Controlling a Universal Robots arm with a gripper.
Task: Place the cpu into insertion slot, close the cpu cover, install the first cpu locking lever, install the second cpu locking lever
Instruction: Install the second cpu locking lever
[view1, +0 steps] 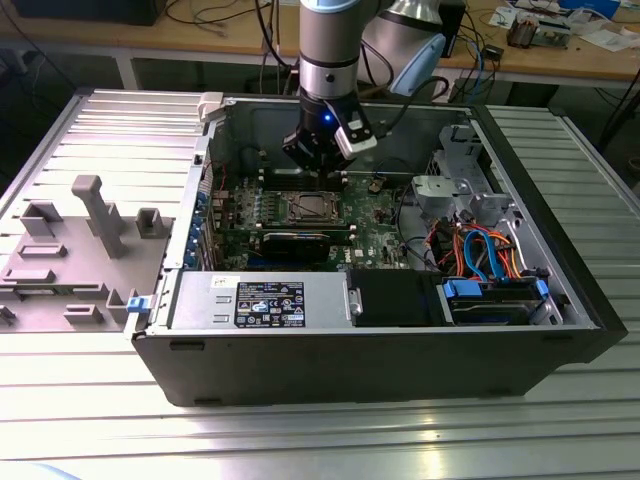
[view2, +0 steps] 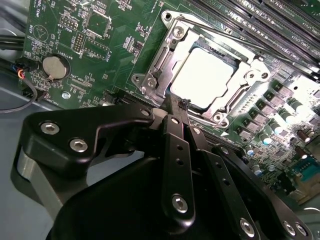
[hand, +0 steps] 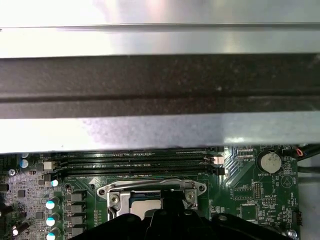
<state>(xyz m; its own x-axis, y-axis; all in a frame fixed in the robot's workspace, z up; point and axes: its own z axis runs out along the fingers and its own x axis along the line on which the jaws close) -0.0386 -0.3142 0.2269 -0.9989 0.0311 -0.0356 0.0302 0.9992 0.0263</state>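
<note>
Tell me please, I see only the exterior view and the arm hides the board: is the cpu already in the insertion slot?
Observer: Yes. In the second wrist view the cpu lies flat in the insertion slot, with its silvery top showing.
Operator: Is the cpu cover down?
Observer: The cpu cover lies flat around the chip, and its cut-out frames the top.
Operator: Where is the gripper exactly?
Observer: The gripper has its fingertips together, right at one edge of the socket. I cannot tell whether it pinches anything.
</note>
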